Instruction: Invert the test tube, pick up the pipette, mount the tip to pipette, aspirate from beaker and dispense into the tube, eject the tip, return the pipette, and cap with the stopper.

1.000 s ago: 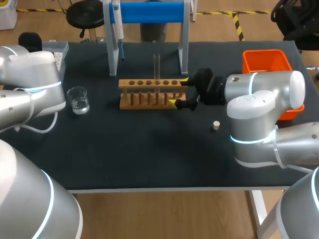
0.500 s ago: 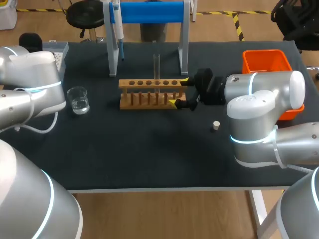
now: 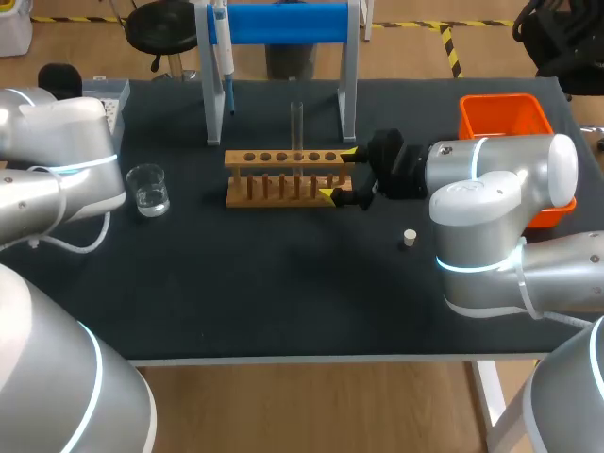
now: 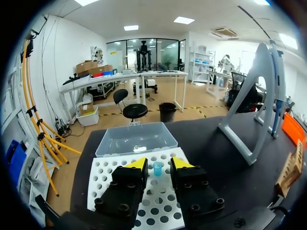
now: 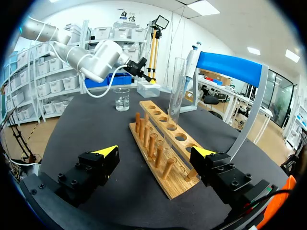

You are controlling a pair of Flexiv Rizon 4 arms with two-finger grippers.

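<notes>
A clear test tube (image 3: 296, 125) stands upright in the wooden rack (image 3: 283, 159); the right wrist view shows the test tube (image 5: 177, 91) ahead of my fingers. My right gripper (image 3: 338, 174) is open wide, its yellow tips on either side of the rack's right end (image 5: 168, 184). The pipette (image 3: 222, 47) hangs on the blue-topped stand (image 3: 283, 24). My left gripper (image 4: 158, 163) hovers over the white tip rack (image 4: 108, 184), open, with a blue pipette tip (image 4: 158, 168) in the gap between its fingers. A water beaker (image 3: 148, 189) is left of the rack. The stopper (image 3: 409, 237) lies on the table.
An orange bin (image 3: 505, 117) sits at the back right, partly behind my right arm. A clear plastic box (image 4: 134, 139) lies just beyond the tip rack. My left arm (image 3: 57, 160) covers the table's left side.
</notes>
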